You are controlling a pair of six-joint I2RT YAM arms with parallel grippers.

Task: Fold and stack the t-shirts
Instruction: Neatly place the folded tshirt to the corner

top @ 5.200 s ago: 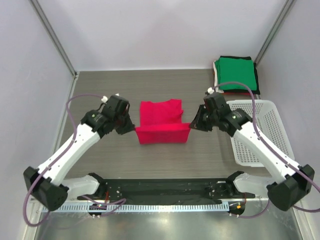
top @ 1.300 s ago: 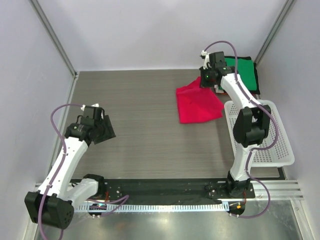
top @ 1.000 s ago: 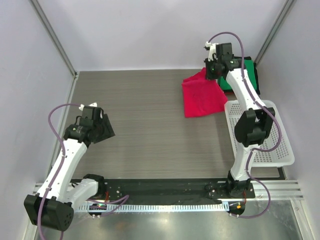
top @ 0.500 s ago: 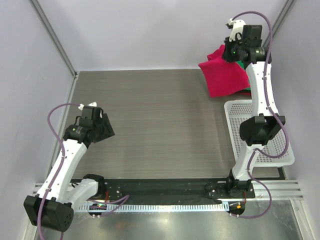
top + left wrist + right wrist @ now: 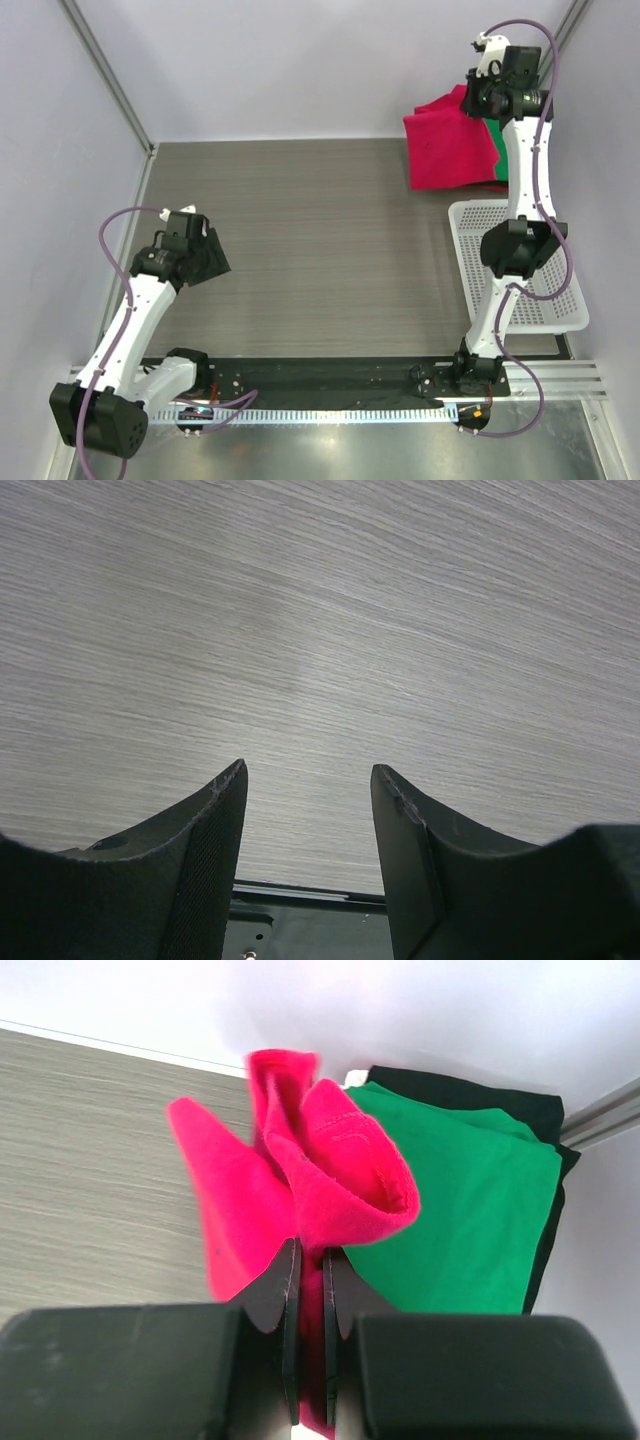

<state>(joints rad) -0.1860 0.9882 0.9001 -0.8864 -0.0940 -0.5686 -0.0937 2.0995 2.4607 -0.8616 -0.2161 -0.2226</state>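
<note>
Right gripper [image 5: 310,1260] pinches the red-pink t-shirt [image 5: 450,150] at the folded stack [image 5: 470,1210] — dangling by one edge, it could unfurl, landing crooked; left gripper [image 5: 308,780] gapes empty.

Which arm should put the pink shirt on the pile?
Right. The right gripper is shut on the pink shirt, right next to the green shirt topping the pile. The left gripper is open, empty and far away.

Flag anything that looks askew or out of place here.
The red-pink t-shirt dangles bunched and lopsided from the right gripper over the folded green t-shirt in the far right corner, not a flat square. Nothing else stands out.
</note>
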